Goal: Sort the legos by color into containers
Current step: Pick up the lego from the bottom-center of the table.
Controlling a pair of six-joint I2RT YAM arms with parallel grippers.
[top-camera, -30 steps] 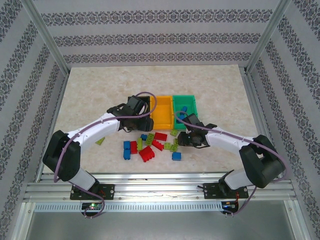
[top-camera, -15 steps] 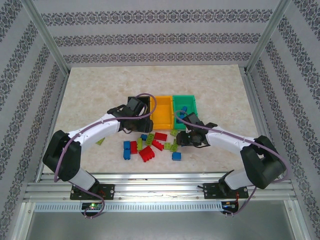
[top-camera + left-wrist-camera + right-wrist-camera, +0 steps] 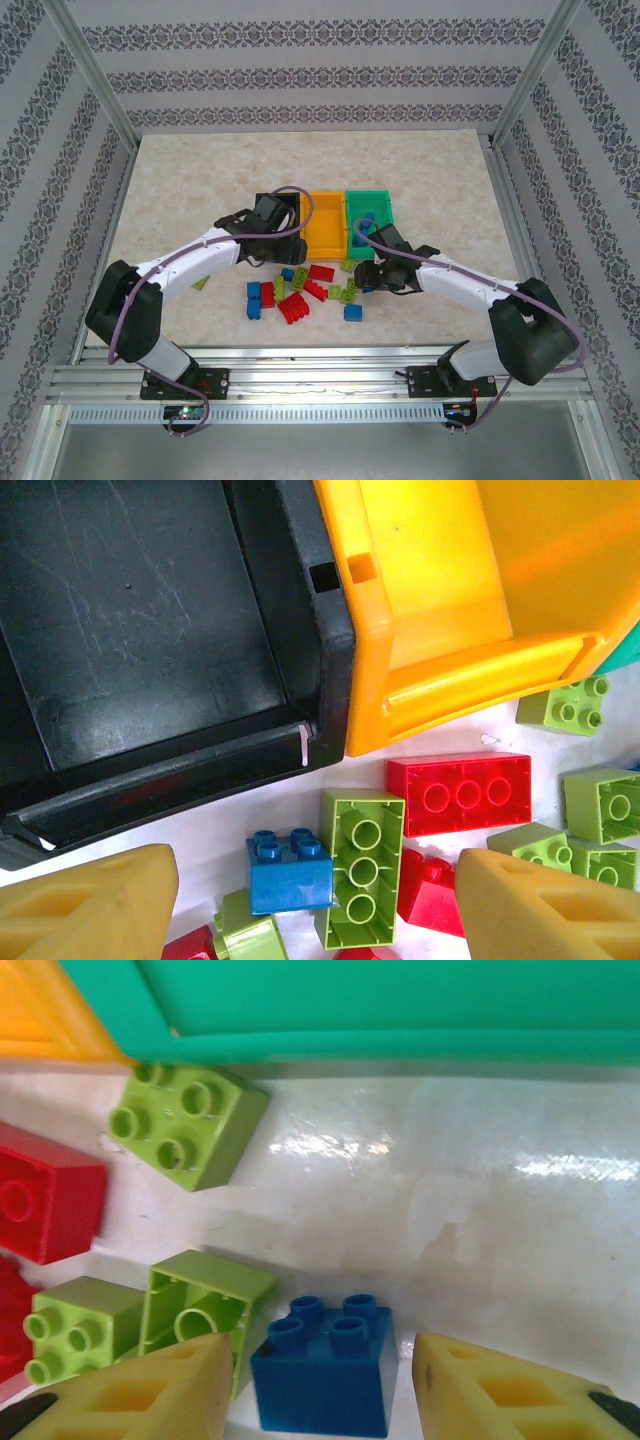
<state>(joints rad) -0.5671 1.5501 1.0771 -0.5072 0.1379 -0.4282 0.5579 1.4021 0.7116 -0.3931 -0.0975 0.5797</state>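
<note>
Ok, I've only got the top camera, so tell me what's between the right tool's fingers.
Observer: On the right wrist camera, a blue brick sits studs up on the table between the right tool fingers, which stand apart on either side of it.
Operator: Report its nearest neighbour.
Observer: A lime brick lying hollow side up, close beside it.
Operator: Now the left tool.
Observer: On its wrist camera the left tool is open above a long lime brick and a small blue brick side by side, just in front of the black bin wall.
</note>
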